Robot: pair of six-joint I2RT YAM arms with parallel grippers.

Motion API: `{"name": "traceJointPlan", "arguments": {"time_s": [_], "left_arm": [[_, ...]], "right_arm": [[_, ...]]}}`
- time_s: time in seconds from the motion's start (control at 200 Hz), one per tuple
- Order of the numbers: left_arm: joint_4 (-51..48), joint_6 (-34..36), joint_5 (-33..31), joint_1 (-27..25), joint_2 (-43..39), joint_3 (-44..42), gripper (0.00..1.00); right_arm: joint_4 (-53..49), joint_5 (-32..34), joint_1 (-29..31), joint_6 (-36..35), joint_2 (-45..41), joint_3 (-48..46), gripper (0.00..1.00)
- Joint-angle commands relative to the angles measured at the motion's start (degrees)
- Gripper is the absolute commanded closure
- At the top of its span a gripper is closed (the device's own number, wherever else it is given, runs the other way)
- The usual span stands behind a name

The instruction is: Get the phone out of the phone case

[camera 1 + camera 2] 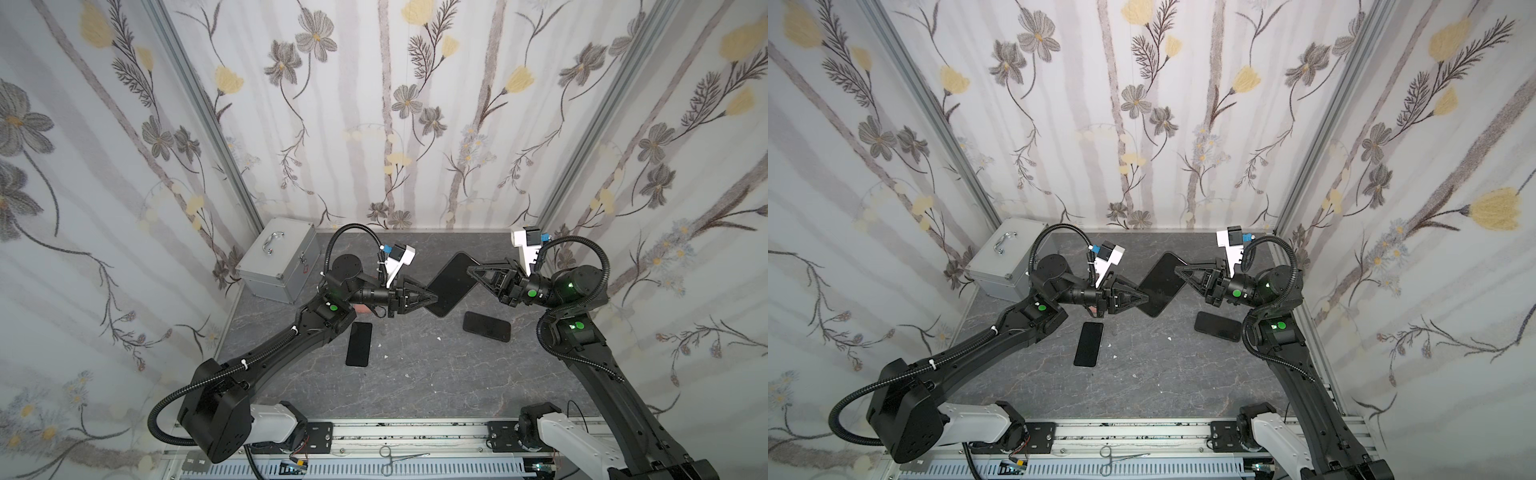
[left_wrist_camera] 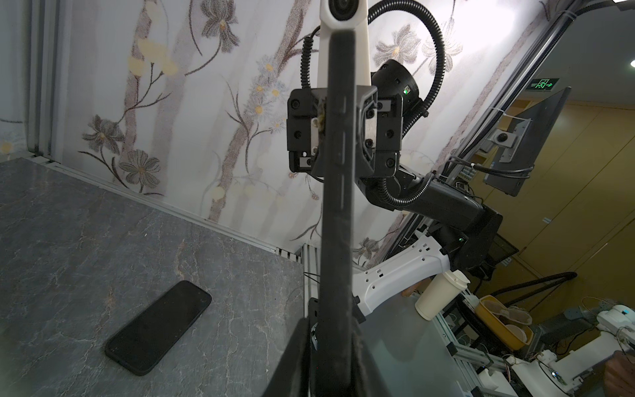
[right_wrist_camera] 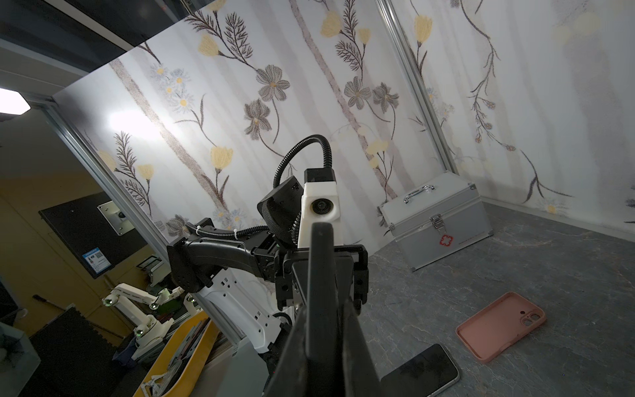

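A black phone in its black phone case (image 1: pixel 451 284) hangs tilted in the air over the back of the table, shown in both top views (image 1: pixel 1160 284). My left gripper (image 1: pixel 434 298) is shut on its lower left edge, and my right gripper (image 1: pixel 471 270) is shut on its upper right edge. In the left wrist view the cased phone (image 2: pixel 338 192) runs edge-on up from my left gripper (image 2: pixel 330 319). The right wrist view shows the same edge (image 3: pixel 321 275) rising from my right gripper (image 3: pixel 324 309). Its screen side is hidden in both wrist views.
Two bare black phones lie flat on the grey table, one at the left (image 1: pixel 359 344) and one at the right (image 1: pixel 487 326). An empty pink case (image 3: pixel 501 326) lies under my left arm. A silver latched box (image 1: pixel 282 259) stands at the back left. Forceps (image 1: pixel 399 457) rest on the front rail.
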Motion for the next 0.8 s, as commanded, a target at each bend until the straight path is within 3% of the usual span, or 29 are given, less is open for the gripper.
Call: {"name": "traceJointPlan", "arguments": {"time_s": [0.0, 0.115, 0.24, 0.355, 0.44, 0.575, 0.694, 0.794], "left_arm": [[1.81, 0.5, 0.07, -0.08, -0.15, 0.67, 0.88], [1.82, 0.66, -0.69, -0.08, -0.39, 0.86, 1.0], [0.41, 2.7, -2.97, 0.05, -1.13, 0.53, 1.0], [-8.99, 9.87, -7.23, -0.17, -1.71, 2.91, 1.0], [-20.55, 17.89, -11.94, -1.0, -1.72, 6.56, 1.0], [-23.46, 23.31, -16.29, -1.18, -3.98, 5.77, 1.0], [-24.76, 27.21, -20.69, -1.18, -5.98, 4.37, 1.0], [-26.65, 27.74, -20.2, -1.22, -5.85, 5.18, 1.0]], "right_arm": [[1.57, 2.18, 0.05, -0.04, 0.26, 0.02, 1.0], [0.48, 3.0, 0.01, -1.22, 0.02, 0.26, 1.0], [-5.17, 6.55, -0.03, -6.38, -1.18, 1.39, 0.54], [-12.71, 14.8, -0.05, -13.46, -3.68, 2.65, 0.35], [-15.13, 21.03, -0.14, -17.13, -5.89, 2.63, 0.29], [-17.83, 24.45, -0.21, -22.86, -7.64, 2.92, 0.29], [-22.94, 19.87, -0.39, -27.32, -6.91, 5.74, 0.31], [-26.35, 12.93, -0.48, -30.39, -5.45, 8.06, 0.32]]}}
